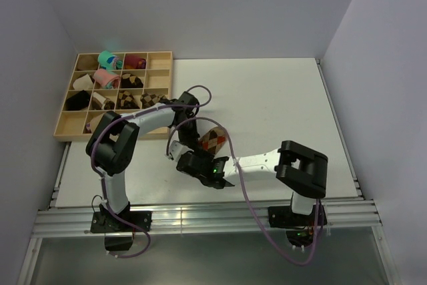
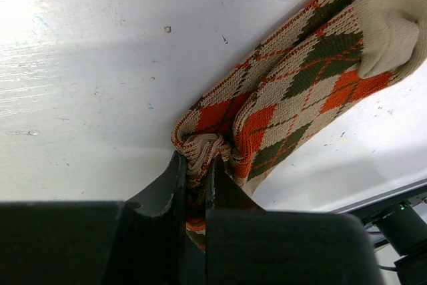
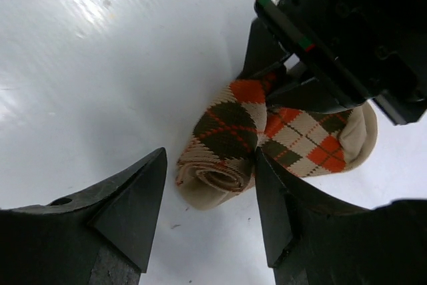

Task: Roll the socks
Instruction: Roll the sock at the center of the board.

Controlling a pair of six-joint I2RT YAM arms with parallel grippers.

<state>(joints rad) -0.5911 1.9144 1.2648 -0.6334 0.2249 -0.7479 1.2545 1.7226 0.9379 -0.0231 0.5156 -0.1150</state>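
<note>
Left gripper [image 2: 195, 165] clamps the bunched end of the tan argyle fabric socks [image 2: 293, 78], brown and orange-red diamonds, mid white table [image 1: 280, 98], toe trailing toward two o'clock. Right gripper [image 3: 210, 165] gapes empty, roll between its fingers. Best close gently, keeping turns snug.

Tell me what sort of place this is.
Probably a robot lab test cell: a white table boxed in by plain grey walls, a left arm and right arm bolted to an aluminium rail, and a wooden compartment tray of rolled socks.

bright even light, glare on the white table [image 2: 27, 5], soft shadows, sharp focus.
</note>
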